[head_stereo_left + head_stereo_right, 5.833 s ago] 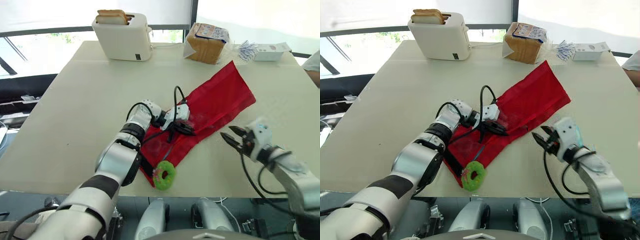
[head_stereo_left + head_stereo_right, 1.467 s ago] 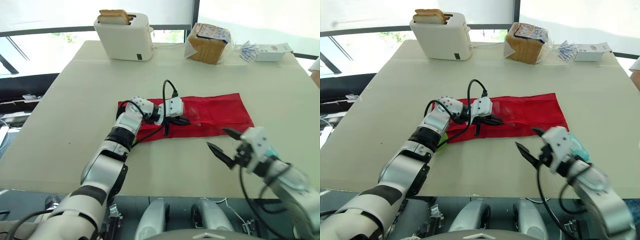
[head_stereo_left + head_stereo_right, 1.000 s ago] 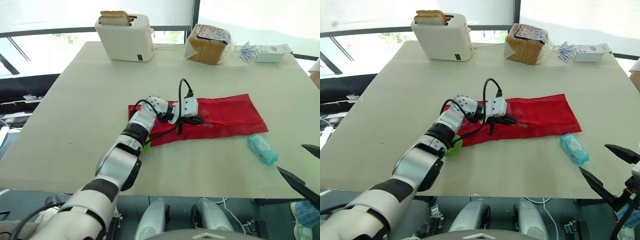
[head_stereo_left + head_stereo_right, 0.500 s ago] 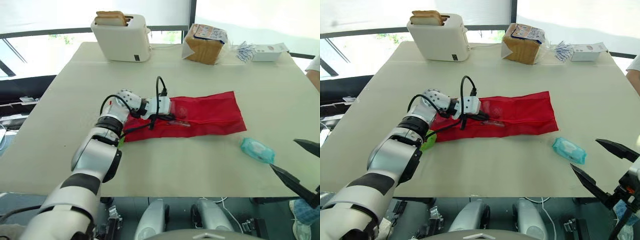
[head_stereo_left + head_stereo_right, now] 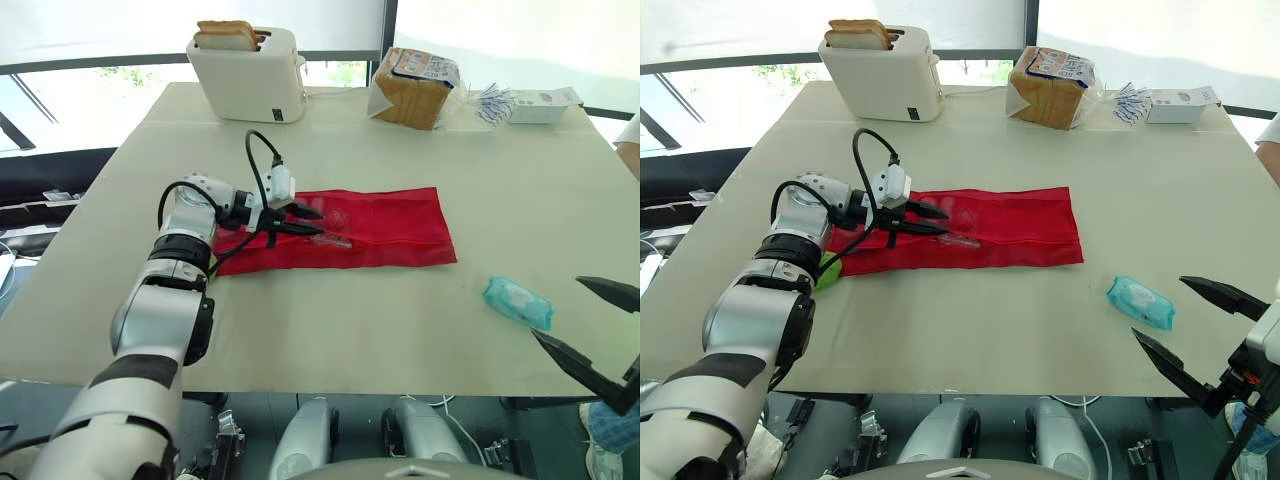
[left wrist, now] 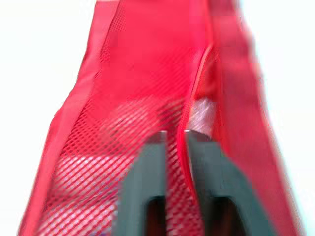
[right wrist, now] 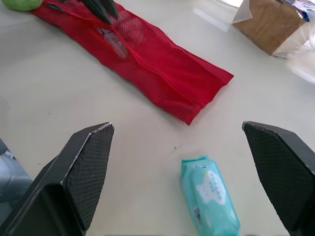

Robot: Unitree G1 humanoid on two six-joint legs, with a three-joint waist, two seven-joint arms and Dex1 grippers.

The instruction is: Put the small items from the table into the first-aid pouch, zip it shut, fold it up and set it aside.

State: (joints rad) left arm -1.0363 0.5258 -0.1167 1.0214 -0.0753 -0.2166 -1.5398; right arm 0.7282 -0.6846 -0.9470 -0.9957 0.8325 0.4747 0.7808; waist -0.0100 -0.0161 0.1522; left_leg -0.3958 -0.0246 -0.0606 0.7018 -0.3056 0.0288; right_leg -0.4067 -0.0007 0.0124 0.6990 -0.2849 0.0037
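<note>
Pouch (image 5: 385, 228) has slid left, my left gripper (image 5: 318, 222) opening over its seam; my wide-open right gripper (image 5: 557, 308) should pin its right end.

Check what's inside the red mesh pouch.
Through the mesh of the red pouch, one small clear-looking item shows by the zip line. Other pale items inside are partly hidden by fabric and the left claw. The teal wipes pack lies outside.

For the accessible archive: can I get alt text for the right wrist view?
The right gripper, jaws wide open, aims at a teal wipes pack on the table. Beyond lies the red pouch, with the left gripper at its far end.
</note>
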